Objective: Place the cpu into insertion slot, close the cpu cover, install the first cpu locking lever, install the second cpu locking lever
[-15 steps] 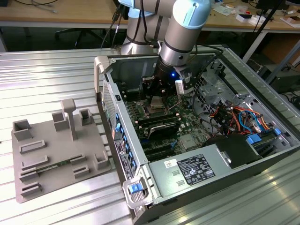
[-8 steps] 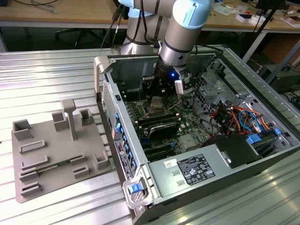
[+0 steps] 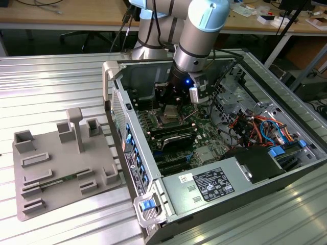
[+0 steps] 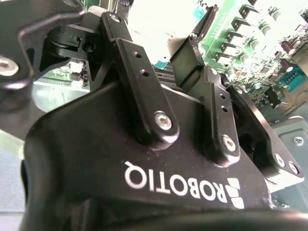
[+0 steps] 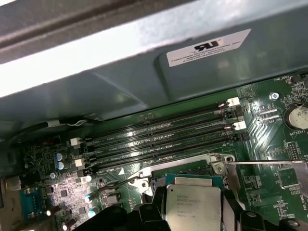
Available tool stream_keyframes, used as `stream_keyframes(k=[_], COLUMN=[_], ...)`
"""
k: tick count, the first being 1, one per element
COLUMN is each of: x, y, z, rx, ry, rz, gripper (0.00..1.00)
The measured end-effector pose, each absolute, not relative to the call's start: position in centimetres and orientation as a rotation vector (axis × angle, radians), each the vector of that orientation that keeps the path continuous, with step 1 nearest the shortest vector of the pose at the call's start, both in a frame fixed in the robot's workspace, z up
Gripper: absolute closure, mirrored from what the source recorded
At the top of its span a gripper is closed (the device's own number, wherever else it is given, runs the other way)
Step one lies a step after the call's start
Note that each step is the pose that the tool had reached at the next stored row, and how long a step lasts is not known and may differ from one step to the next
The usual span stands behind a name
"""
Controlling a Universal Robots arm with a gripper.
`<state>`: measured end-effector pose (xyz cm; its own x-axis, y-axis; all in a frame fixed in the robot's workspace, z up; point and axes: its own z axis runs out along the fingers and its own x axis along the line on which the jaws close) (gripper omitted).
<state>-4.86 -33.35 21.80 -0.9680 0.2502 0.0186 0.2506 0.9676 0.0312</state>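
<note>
My end effector (image 4: 161,38) pinches the pale, glare-washed cpu (image 4: 149,24) between its black fingers (image 4: 139,82); green circuit board (image 4: 240,43) lies beyond, from twelve to two o'clock of it.

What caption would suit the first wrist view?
Gripper holding the cpu over the insertion slot, next to long black memory slots.

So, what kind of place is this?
Most likely a robotics lab or workshop. A robot arm reaches into an open computer case on a ribbed metal table, and wooden desks with loose cables on them stand behind.
</note>
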Motion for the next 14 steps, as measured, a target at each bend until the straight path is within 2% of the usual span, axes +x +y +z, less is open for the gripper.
stream_keyframes(k=[14], x=[-4.86], y=[-33.35], z=[21.74], rx=[-0.445], ry=[-3.095], rz=[-0.053], gripper=[0.45])
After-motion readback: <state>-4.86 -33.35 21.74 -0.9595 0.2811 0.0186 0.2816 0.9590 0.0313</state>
